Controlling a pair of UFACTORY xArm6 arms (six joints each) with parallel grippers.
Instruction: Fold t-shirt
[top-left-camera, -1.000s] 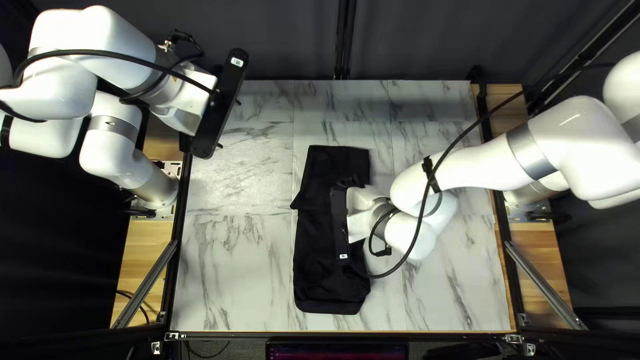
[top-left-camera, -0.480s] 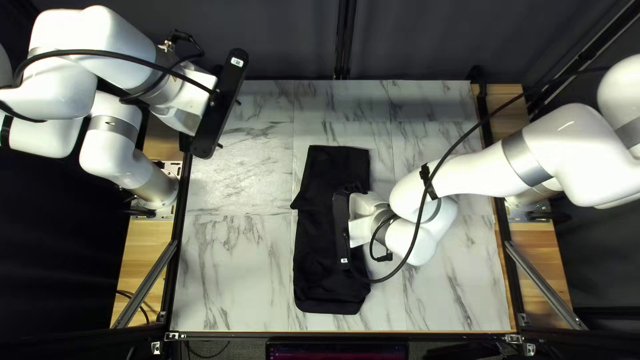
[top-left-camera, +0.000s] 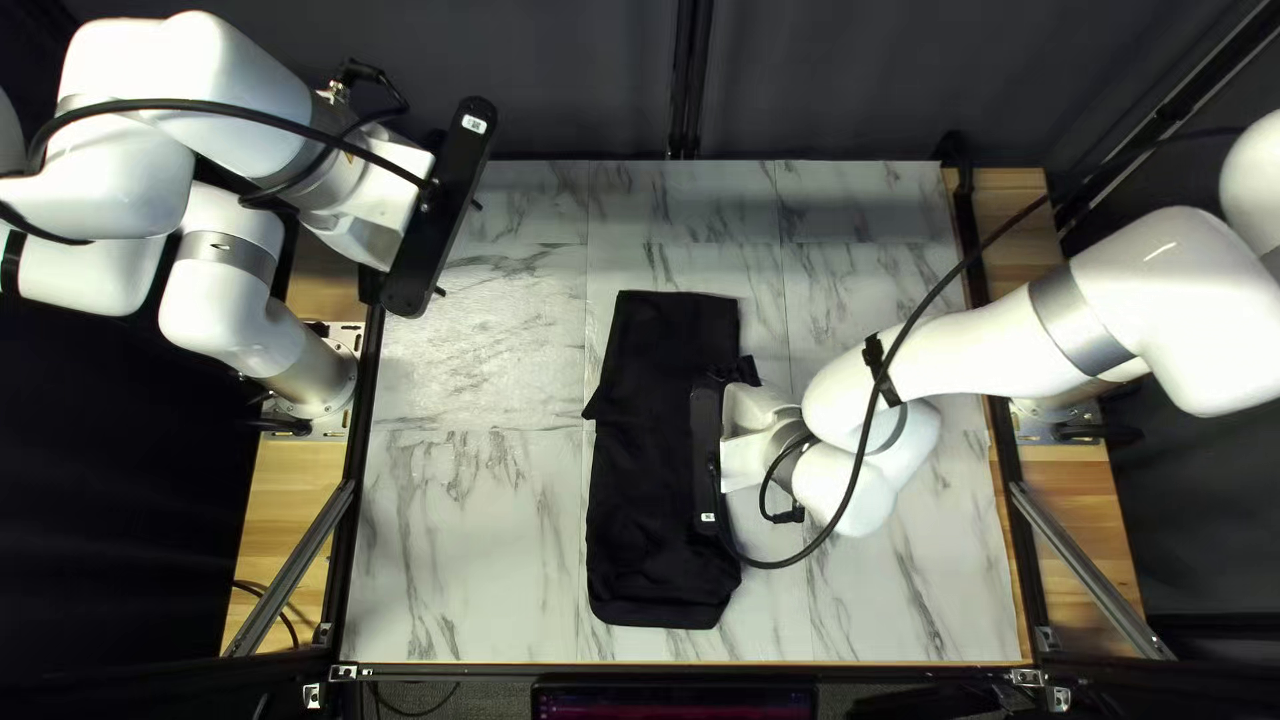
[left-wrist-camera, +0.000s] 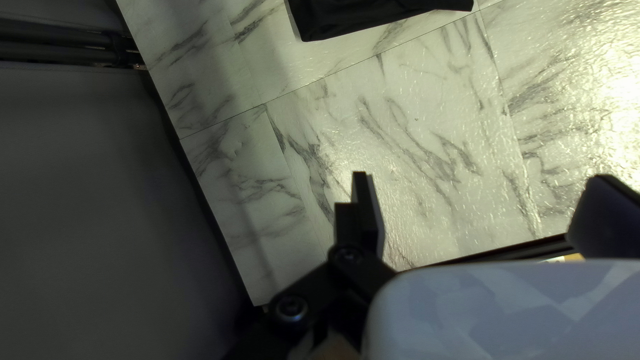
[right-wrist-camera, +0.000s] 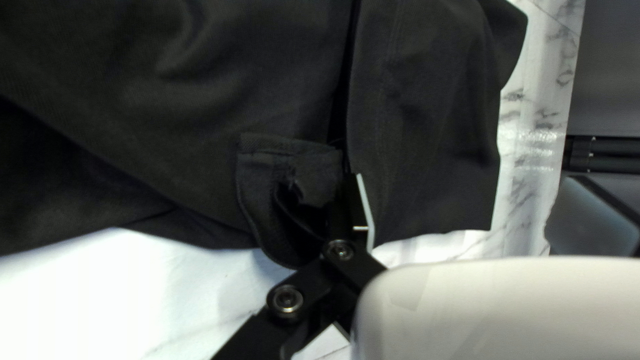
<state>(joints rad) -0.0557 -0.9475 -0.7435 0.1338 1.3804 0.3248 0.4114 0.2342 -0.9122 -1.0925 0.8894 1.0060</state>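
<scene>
**Side-Fold Stage: Narrow Strip Formed, Full Length Remaining**

The marble-patterned tabletop (top-left-camera: pixel 467 534) formed the work surface. The black t-shirt (top-left-camera: pixel 640 507) lay on it as a long, narrow strip, partly under the right gripper (right-wrist-camera: pixel 467 179) and well apart from the left gripper (left-wrist-camera: pixel 481 179). One corner of the garment showed ahead of the left gripper.

Gripper condition: the left gripper was raised near the tabletop's corner, its fingers spread and nothing between them. The right gripper was positioned at the shirt's side edge; its fingers were likewise spread, and no cloth was pinched. Beside one finger (right-wrist-camera: pixel 350 200) of the right gripper, a small hemmed flap (right-wrist-camera: pixel 287 160), probably a sleeve end, stood crumpled against the larger panel. Contact between flap and finger could not be confirmed.

Step in hand (judged): placing or tidying the last side fold. The width appeared reduced; the fold across the length had yet to be made.

Next move (judged): the right gripper needed to clear the flap without dragging it, then flatten or tuck it. Afterwards, one end of the strip was to be gripped through all layers and laid over the other. A shallow grip risked separating the layers.
</scene>
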